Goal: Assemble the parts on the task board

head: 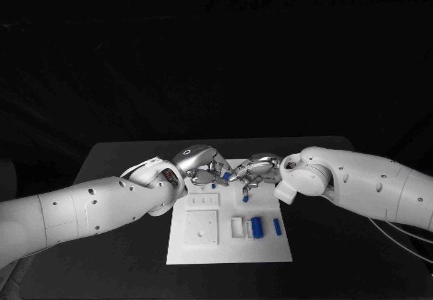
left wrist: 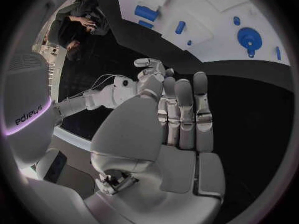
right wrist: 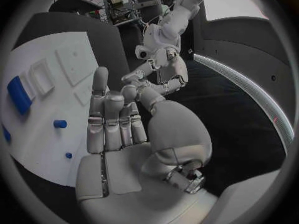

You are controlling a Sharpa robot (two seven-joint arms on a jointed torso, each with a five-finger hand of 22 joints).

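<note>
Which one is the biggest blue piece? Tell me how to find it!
Find the white task board in the middle of the black table. Near its front edge, right of a white frame, lies a blue cylinder. It is much fatter than the thin blue peg beside it.

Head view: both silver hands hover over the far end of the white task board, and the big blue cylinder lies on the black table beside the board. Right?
One slip: the head view shows the big blue cylinder lying on the white task board itself, near its close end, not on the black table. The left hand and right hand are over the far end, as stated.
</note>
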